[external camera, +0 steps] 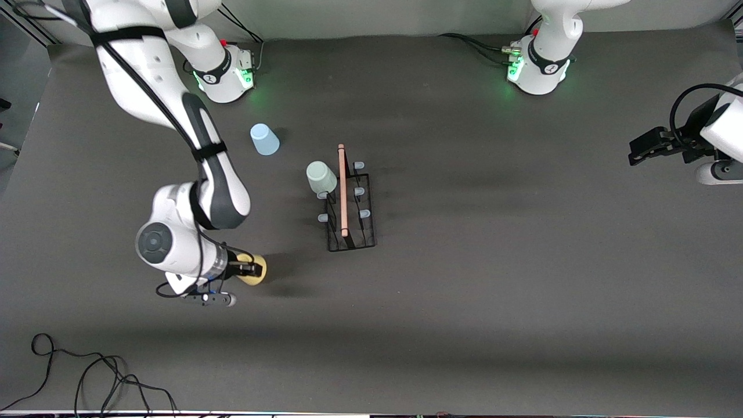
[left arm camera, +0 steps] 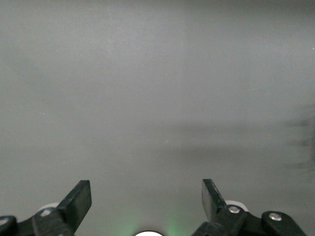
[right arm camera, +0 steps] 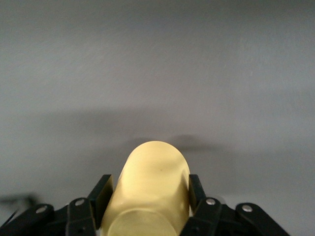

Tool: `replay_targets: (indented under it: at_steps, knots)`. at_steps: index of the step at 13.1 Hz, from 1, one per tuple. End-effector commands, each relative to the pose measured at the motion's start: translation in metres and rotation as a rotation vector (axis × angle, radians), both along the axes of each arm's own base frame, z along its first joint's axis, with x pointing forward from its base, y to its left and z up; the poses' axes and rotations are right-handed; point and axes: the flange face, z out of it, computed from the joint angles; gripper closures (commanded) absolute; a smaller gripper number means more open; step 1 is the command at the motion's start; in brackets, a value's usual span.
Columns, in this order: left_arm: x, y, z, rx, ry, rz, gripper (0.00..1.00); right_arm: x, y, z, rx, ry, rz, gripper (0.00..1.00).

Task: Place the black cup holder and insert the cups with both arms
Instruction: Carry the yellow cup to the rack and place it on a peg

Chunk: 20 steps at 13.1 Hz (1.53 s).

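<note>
The black cup holder stands mid-table, its wooden rod handle on top. The pale grey-green cup sits tilted on one of its pegs, on the side toward the right arm's end. The light blue cup stands upside down on the mat near the right arm's base. My right gripper is shut on the yellow cup, toward the right arm's end of the table. In the right wrist view, the fingers press both sides of the cup. My left gripper waits open and empty at the left arm's end; the left wrist view shows it over bare mat.
A dark grey mat covers the table. A loose black cable lies at the mat's edge nearest the front camera, toward the right arm's end. The two arm bases glow green.
</note>
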Motion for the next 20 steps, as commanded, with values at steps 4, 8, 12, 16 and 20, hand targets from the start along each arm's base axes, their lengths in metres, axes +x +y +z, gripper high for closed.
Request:
replay_targets:
  at_steps: [4,8,12,16,20]
  knots:
    - [-0.002,-0.001,0.001,0.006,-0.007,0.006,0.0,-0.065,0.101,0.119,0.054,0.064,-0.209,1.0]
    - [-0.003,-0.004,0.001,0.008,-0.003,0.002,0.0,-0.086,0.173,0.084,-0.007,0.007,-0.25,1.0]
    - [-0.004,-0.012,0.001,0.01,0.0,0.006,0.0,-0.085,0.193,0.049,-0.017,-0.028,-0.271,1.0]
    - [-0.004,-0.015,0.001,0.011,0.0,0.003,0.0,-0.092,0.194,0.032,-0.051,-0.013,-0.253,0.01]
    - [-0.004,-0.015,0.0,0.011,0.003,0.003,0.0,-0.076,0.149,0.107,-0.087,-0.005,-0.204,0.0]
